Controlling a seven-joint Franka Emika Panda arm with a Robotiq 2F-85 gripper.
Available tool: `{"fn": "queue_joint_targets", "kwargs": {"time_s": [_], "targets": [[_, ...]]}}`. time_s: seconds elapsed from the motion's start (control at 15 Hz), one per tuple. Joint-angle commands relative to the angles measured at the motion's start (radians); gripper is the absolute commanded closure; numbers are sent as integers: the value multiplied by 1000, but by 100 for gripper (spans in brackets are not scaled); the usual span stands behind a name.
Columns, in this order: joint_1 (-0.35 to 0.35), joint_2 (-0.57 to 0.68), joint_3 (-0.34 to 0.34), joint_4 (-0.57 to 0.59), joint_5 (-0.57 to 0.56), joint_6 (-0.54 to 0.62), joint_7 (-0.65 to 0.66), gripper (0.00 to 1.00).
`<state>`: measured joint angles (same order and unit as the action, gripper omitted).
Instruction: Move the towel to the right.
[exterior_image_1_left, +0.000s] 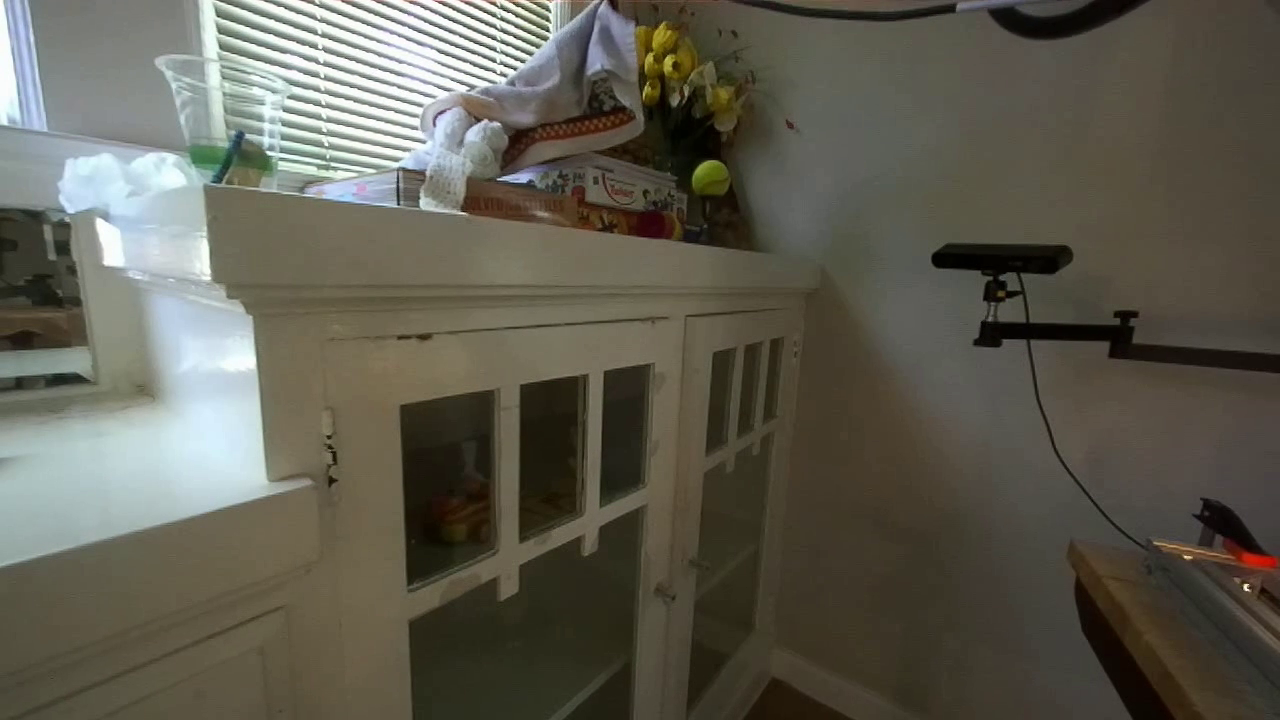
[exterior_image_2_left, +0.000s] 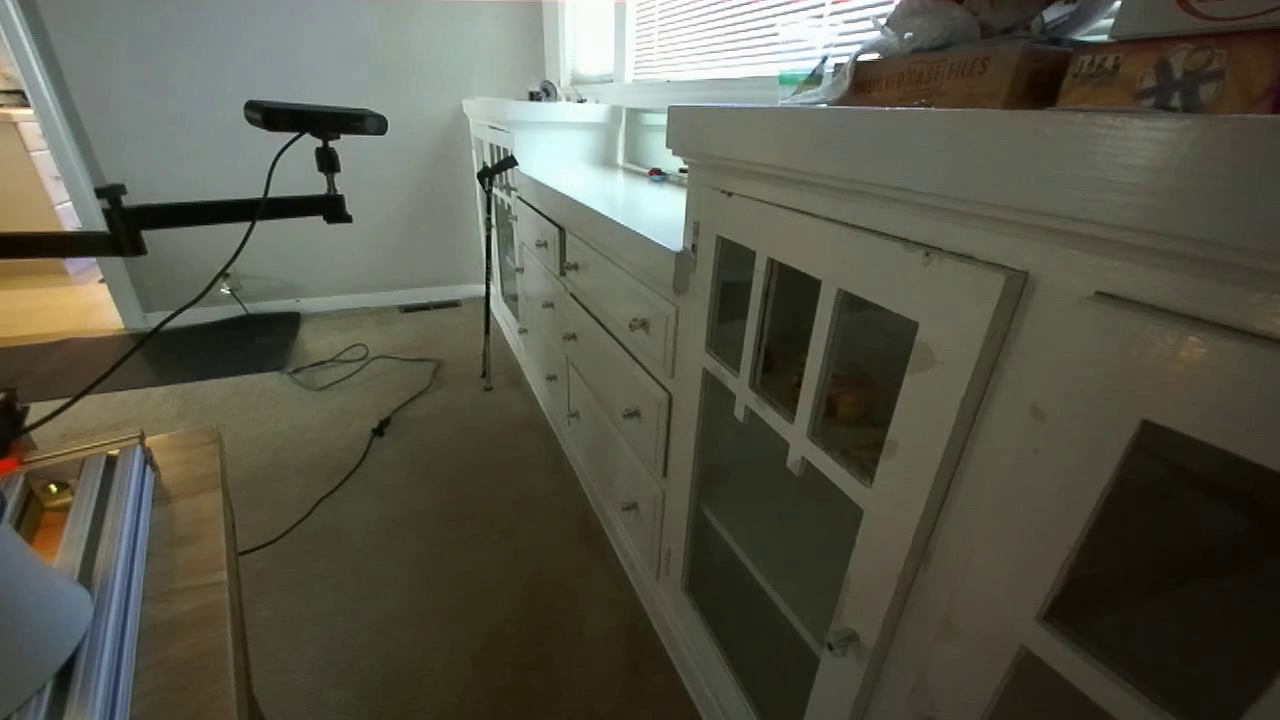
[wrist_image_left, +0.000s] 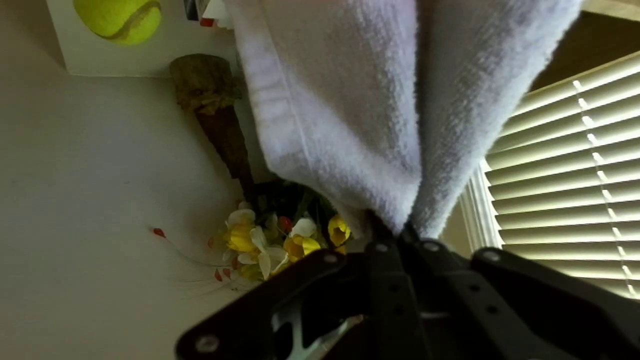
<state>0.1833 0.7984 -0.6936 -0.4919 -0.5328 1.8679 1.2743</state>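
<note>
Towel (exterior_image_1_left: 575, 75): white terry, orange-red checked band near hem; hangs over bench (exterior_image_1_left: 500, 255) (white cabinet top), between middle and wall end; low part right at the boxes, can't tell if touching.
Gripper (wrist_image_left: 397, 240): wrist view; fingers (wrist_image_left: 395, 300) drawn together, pinching gathered upper end of towel.
White bundle (exterior_image_1_left: 485, 150): crumpled, material unclear; just beside towel's low end, strip hanging over box front toward bench front edge.
White box (exterior_image_1_left: 635, 188): printed, red label, below towel; sits on orange box (exterior_image_1_left: 605, 220).
CASE FILES box (exterior_image_1_left: 530, 205): brown, along bench front edge; lettering shows only in exterior view 2.
Tennis ball (exterior_image_1_left: 711, 178): yellow-green, near bench front corner at wall end.
Flowers (exterior_image_1_left: 685, 65): yellow and white, at wall end, near ball.
Cup (exterior_image_1_left: 225, 110): clear, green at base, near corner at opposite end of bench; white crumpled stuff (exterior_image_1_left: 130, 185) beside it.
Blinds (exterior_image_1_left: 380, 80): slatted, lit from outside, beyond bench window edge.
Camera (exterior_image_1_left: 1000, 258): black, on jointed mount (exterior_image_1_left: 1190, 353); in both exterior views, well apart from bench front edge.
Table (exterior_image_1_left: 1120, 590): wooden, across floor gap from bench front edge, metal rails on top.
</note>
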Motion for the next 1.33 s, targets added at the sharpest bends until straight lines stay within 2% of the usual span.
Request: {"fn": "queue_joint_targets", "kwargs": {"time_s": [0.0, 1.27], "targets": [[-24, 49, -36, 34, -11, -27, 71, 99], [-63, 177, -185, 34, -20, -65, 92, 99]]}}
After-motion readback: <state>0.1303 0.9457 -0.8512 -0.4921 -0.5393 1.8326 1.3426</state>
